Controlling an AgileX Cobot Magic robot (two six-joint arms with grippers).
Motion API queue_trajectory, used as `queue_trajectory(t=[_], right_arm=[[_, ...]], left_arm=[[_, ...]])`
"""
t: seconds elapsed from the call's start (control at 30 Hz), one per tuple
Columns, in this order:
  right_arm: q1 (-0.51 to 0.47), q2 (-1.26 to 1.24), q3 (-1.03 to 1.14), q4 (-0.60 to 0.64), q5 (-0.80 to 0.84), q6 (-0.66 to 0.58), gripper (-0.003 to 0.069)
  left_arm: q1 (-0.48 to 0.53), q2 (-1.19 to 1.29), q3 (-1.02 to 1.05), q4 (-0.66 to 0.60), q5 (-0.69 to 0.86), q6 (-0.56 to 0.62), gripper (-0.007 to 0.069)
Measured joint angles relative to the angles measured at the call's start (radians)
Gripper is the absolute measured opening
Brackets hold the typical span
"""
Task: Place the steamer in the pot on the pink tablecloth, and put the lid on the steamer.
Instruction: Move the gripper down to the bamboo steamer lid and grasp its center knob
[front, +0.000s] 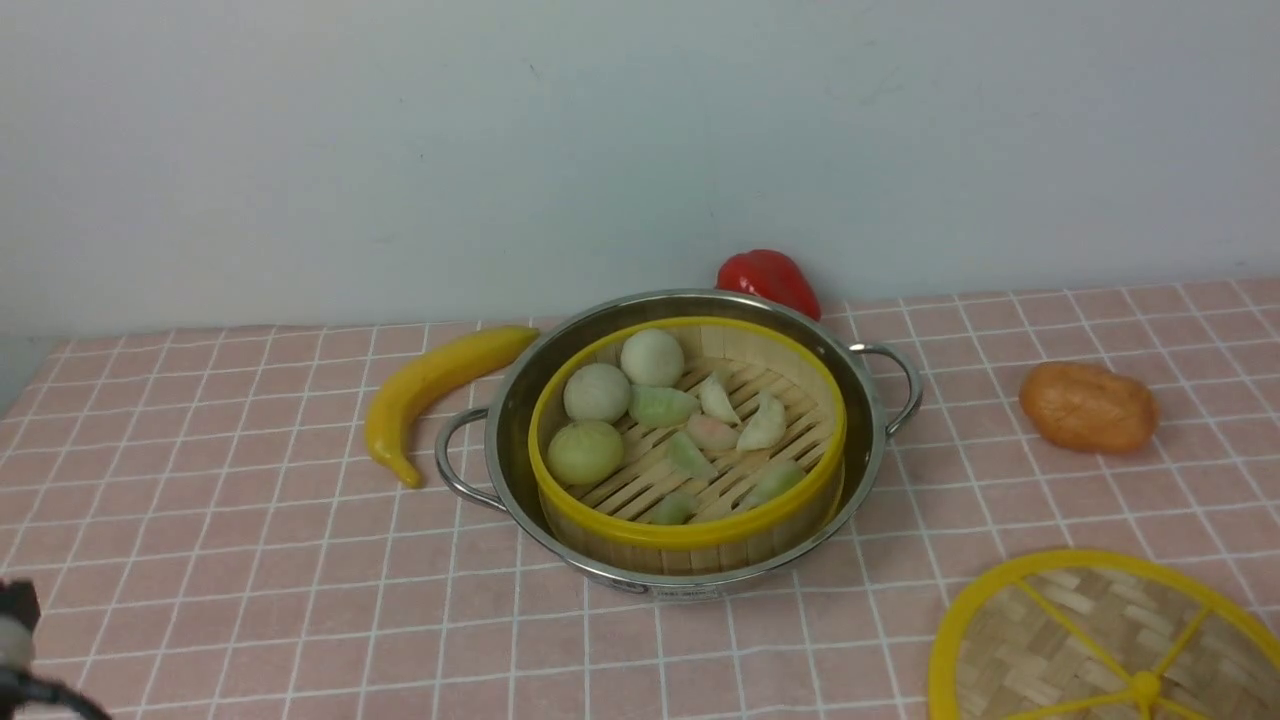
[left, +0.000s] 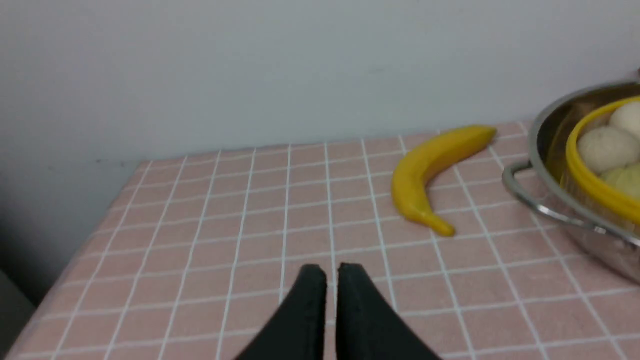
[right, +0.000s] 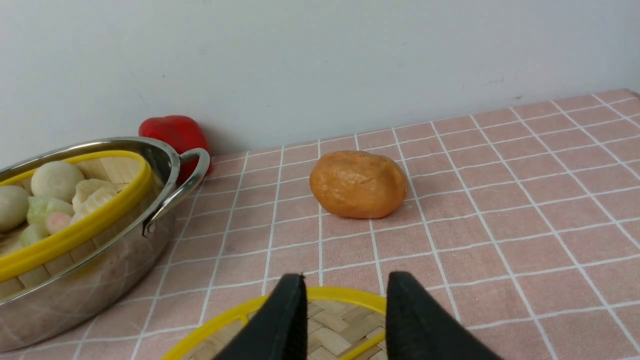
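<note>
The steamer, a bamboo basket with yellow rims holding buns and dumplings, sits inside the steel pot on the pink tablecloth. The lid, a woven disc with yellow rim and spokes, lies flat on the cloth at the front right, apart from the pot. My right gripper is open and empty, its fingers short of the lid's far rim. My left gripper is shut and empty above bare cloth, left of the pot. Only the left gripper's jaws show in the front view.
A yellow banana lies left of the pot. A red pepper sits behind the pot against the wall. An orange-brown lump lies right of the pot, beyond the lid. The table's left edge shows in the left wrist view.
</note>
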Motion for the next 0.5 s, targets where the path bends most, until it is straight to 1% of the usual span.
queue_trajectory(t=[0.03, 0.1, 0.13, 0.2, 0.33, 0.5], right_arm=[[0.000, 0.000, 0.000, 0.000, 0.000, 0.000, 0.0243], [0.000, 0.000, 0.000, 0.000, 0.000, 0.000, 0.0243], [0.000, 0.000, 0.000, 0.000, 0.000, 0.000, 0.0243], [0.000, 0.000, 0.000, 0.000, 0.000, 0.000, 0.0243], [0.000, 0.000, 0.000, 0.000, 0.000, -0.003, 0.0243], [0.000, 0.000, 0.000, 0.000, -0.001, -0.003, 0.0243]], left_arm=[[0.001, -0.009, 0.009, 0.000, -0.001, 0.000, 0.0033], [0.005, -0.108, 0.100, 0.000, -0.001, 0.000, 0.0035], [0.005, -0.122, 0.104, 0.000, 0.000, 0.000, 0.0036], [0.005, -0.199, 0.150, 0.000, 0.052, 0.000, 0.0043], [0.005, -0.273, 0.166, 0.000, 0.116, 0.000, 0.0043], [0.005, -0.282, 0.166, 0.000, 0.119, 0.003, 0.0064]])
